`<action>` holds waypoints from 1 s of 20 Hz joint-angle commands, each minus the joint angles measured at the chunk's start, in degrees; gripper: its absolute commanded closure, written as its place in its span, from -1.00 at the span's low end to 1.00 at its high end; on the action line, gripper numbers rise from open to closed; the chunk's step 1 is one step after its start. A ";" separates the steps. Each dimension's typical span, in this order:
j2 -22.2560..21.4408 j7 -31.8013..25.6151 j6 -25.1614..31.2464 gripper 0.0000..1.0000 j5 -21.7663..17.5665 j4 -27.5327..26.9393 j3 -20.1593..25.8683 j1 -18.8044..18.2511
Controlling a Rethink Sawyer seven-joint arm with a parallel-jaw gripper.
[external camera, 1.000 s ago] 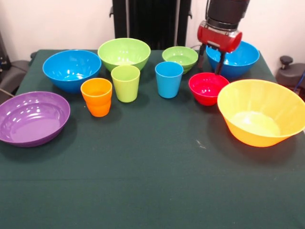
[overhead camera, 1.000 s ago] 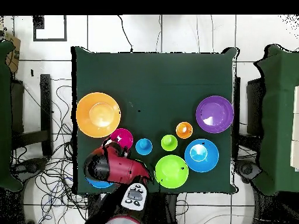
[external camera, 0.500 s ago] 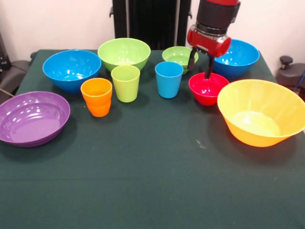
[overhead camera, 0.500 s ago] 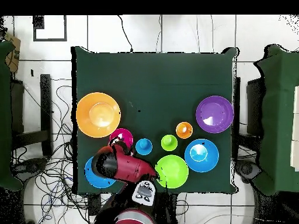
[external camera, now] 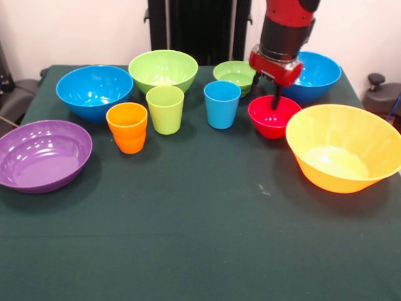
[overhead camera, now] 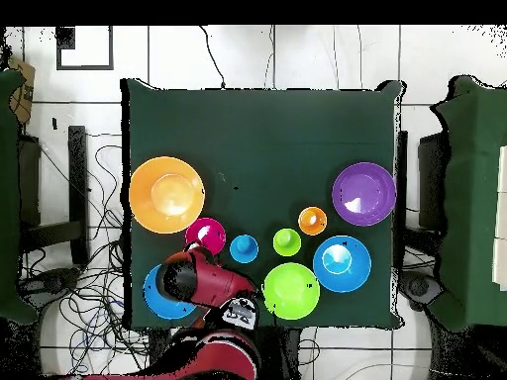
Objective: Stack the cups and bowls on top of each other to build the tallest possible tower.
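On the green desk (external camera: 200, 232) nothing is stacked: from the left of the front view stand the purple bowl (external camera: 42, 155), a blue bowl (external camera: 94, 91), the orange cup (external camera: 127, 127), the lime cup (external camera: 165, 109), the large green bowl (external camera: 163, 70) and the blue cup (external camera: 222, 104). The small green bowl (external camera: 234, 76) and a second blue bowl (external camera: 313, 76) sit at upper right, flanking the arm. The claw (external camera: 265, 93) hangs at the far rim of the small red bowl (external camera: 273, 116), one finger inside it, its fingers apart, with the big yellow-orange bowl (external camera: 344, 155) just right.
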 commanded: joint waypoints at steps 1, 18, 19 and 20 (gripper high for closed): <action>2.80 13.22 -3.96 -1.00 2.76 -0.52 7.92 0.55; 4.26 10.75 -4.88 -1.00 0.22 -0.90 8.57 -1.47; 4.46 10.66 -4.72 -1.00 0.26 -1.01 8.82 -1.66; 3.56 10.45 -3.90 -1.00 0.18 -0.52 8.98 -1.98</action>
